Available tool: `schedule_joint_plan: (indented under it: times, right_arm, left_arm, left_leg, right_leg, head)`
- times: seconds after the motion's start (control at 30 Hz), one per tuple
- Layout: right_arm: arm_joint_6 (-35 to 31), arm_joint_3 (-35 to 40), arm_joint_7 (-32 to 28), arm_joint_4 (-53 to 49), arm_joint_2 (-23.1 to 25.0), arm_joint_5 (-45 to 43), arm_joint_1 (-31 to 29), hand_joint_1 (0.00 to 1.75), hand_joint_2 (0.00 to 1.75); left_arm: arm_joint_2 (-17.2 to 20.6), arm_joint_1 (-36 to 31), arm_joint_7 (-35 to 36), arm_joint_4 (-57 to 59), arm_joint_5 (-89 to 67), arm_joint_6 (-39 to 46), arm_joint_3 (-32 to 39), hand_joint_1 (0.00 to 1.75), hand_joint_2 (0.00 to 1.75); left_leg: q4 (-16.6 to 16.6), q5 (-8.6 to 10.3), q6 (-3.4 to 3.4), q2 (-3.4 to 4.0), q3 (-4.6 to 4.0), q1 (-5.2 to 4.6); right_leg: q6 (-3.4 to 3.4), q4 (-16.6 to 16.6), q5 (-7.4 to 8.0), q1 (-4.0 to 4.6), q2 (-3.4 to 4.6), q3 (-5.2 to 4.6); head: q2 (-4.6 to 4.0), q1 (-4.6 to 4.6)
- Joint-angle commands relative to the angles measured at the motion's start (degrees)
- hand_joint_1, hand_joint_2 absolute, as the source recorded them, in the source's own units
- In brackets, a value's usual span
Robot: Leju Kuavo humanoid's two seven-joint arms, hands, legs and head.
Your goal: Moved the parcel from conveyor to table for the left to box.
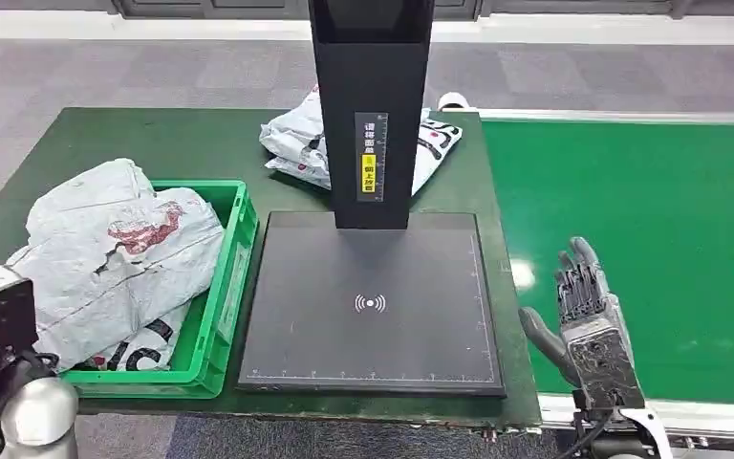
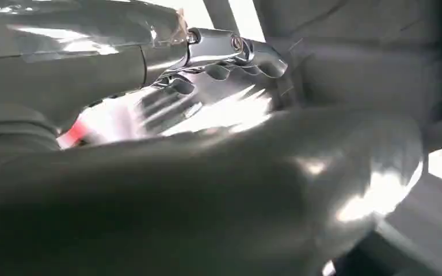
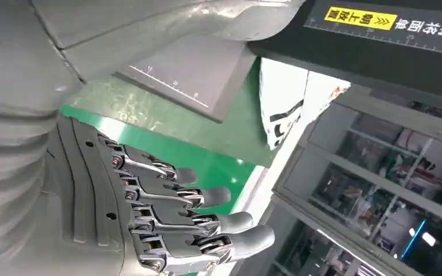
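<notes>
From the head view we look down on a dark green table (image 1: 182,143) with a bright green conveyor belt (image 1: 650,239) running along its right side. A flat black scanning platform (image 1: 373,306) with a wireless symbol at its centre lies on the near part of the table, and a black upright post (image 1: 371,105) carrying a yellow label rises from its far edge. Behind the post, on the far part of the table, we see the parcel (image 1: 296,143), a crumpled white plastic mailer with black and red print, partly hidden by the post. To the left of the platform sits a green plastic crate (image 1: 225,287) holding a large pile of grey-white mailer bags (image 1: 115,258) that spill over its left rim. Our right hand (image 1: 588,320) is raised over the near edge of the conveyor, just right of the table, fingers straight and apart, holding nothing. In the left wrist view we see the left hand (image 2: 218,63) only as blurred grey and shiny metal shapes, and we cannot tell whether its fingers are apart or closed. In the right wrist view the right hand's dark fingers (image 3: 207,221) are stretched out side by side with nothing between them, and beyond them we see the green conveyor, a corner of the black platform, the labelled post and an edge of the white parcel.
</notes>
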Motion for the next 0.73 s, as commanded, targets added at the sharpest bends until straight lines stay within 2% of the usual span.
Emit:
schedule_joint_plan:
  times: [0.03,0.1,0.13,0.2,0.3,0.43,0.47,0.53,0.73]
  right_arm:
    - [-1.3,0.8,-0.1,3.9,-1.2,-0.6,-0.6,0.00,1.75]
    - [-1.6,0.7,-0.1,3.0,-1.1,-0.6,0.3,0.00,1.75]
    - [-2.1,0.4,0.0,2.5,-0.9,-0.6,0.9,0.00,1.75]
    - [-3.1,-1.0,0.3,1.0,-0.3,-0.2,2.5,0.00,1.75]
    - [-2.4,-1.8,0.8,0.9,0.0,0.2,2.7,0.00,1.75]
    - [-2.4,-1.8,0.8,1.4,0.2,0.2,2.3,0.00,1.75]
    - [-2.0,-1.7,1.0,1.6,0.1,0.4,2.1,0.00,1.75]
    - [-0.9,-0.8,1.5,3.7,-0.2,0.4,0.4,0.00,1.75]
    - [-0.3,3.9,2.0,10.3,-0.3,-0.9,-3.9,0.00,1.75]
  left_arm:
    - [-9.9,-4.9,-7.9,-3.3,-2.2,0.5,11.1,0.00,0.00]
    - [-9.1,-4.9,-7.0,-1.8,-1.2,0.5,8.9,0.00,0.00]
    - [-6.3,-4.0,-4.0,-0.3,0.8,0.5,4.7,0.00,0.00]
    - [0.3,-3.1,2.2,3.1,13.5,-8.5,-6.9,0.00,0.00]
    - [1.5,-3.4,2.9,6.7,22.5,-16.0,-13.7,0.00,0.00]
    - [1.6,-3.0,2.5,6.7,22.6,-15.5,-14.0,0.00,0.00]
    - [2.5,-2.1,2.9,6.1,29.5,-20.9,-15.2,0.00,1.75]
    - [2.2,-0.2,3.2,8.1,40.8,-31.6,-17.7,0.00,1.75]
    - [-2.3,2.7,2.3,21.6,54.7,-40.3,-26.5,0.00,1.75]
  left_leg:
    - [-0.1,-0.01,0.02,0.14,0.17,0.06]
    - [-0.1,0.01,0.01,0.03,0.15,0.05]
    - [0.0,0.02,0.00,0.00,0.07,0.01]
    - [-0.1,0.05,-0.02,-0.11,0.17,0.04]
    - [-0.1,0.08,-0.02,-0.38,0.12,0.05]
    - [-0.1,0.05,0.00,-0.14,0.10,0.04]
    - [-0.1,0.04,0.01,-0.05,0.18,0.04]
    - [-0.2,0.00,0.02,0.14,0.24,0.02]
    - [-0.2,0.02,0.02,0.11,0.30,-0.03]
  right_leg:
    - [-0.03,-0.2,0.05,0.08,-0.01,0.21]
    - [-0.03,-0.1,0.02,0.07,-0.10,0.20]
    - [-0.02,-0.1,0.01,0.02,-0.09,0.08]
    - [-0.05,-0.1,-0.01,0.05,-0.25,0.22]
    - [-0.05,-0.1,-0.06,0.06,-0.54,0.20]
    - [-0.04,-0.1,0.01,0.10,-0.29,0.16]
    - [-0.03,-0.2,0.03,0.11,-0.22,0.23]
    - [-0.04,-0.2,0.04,0.05,-0.03,0.22]
    - [0.00,-0.2,0.04,-0.02,0.01,0.26]
  head:
    - [-0.02,0.00]
    - [0.00,0.02]
    - [-0.02,0.02]
    - [0.00,0.02]
    - [-0.02,0.02]
    - [0.00,0.00]
    - [0.00,0.02]
    - [-0.02,0.02]
    - [0.00,0.02]
